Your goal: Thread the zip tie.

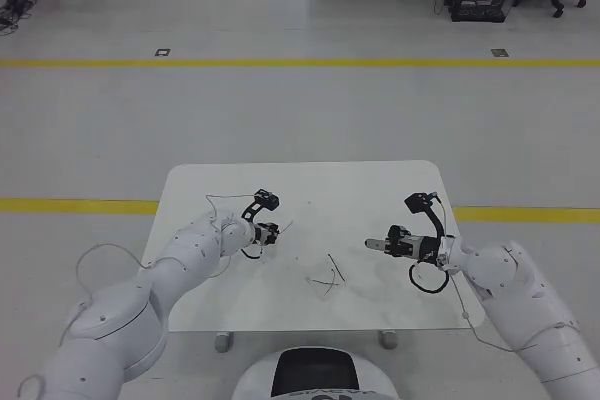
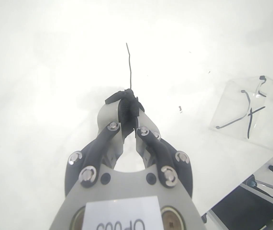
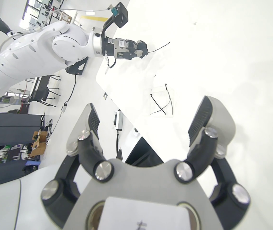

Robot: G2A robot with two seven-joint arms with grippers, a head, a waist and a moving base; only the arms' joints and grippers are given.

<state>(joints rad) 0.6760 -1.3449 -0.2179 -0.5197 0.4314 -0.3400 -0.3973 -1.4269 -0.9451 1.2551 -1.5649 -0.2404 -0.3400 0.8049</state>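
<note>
From above, a black zip tie (image 1: 285, 228) is seen pinched by the left end effector (image 1: 274, 233), left of centre over the bench (image 1: 380, 190). At the left wrist, its tail is shown projecting from the grip. At the right wrist, the right end effector (image 3: 149, 104) is shown spread.

Only "NFC" is fully readable, lower left in the right wrist view. The white sticker (image 2: 123, 214) on my left gripper (image 2: 129, 99), bottom centre, has upside-down print, half cut off. The second sticker (image 3: 146, 213) on my right gripper (image 3: 148, 107) is cropped and unreadable.
</note>
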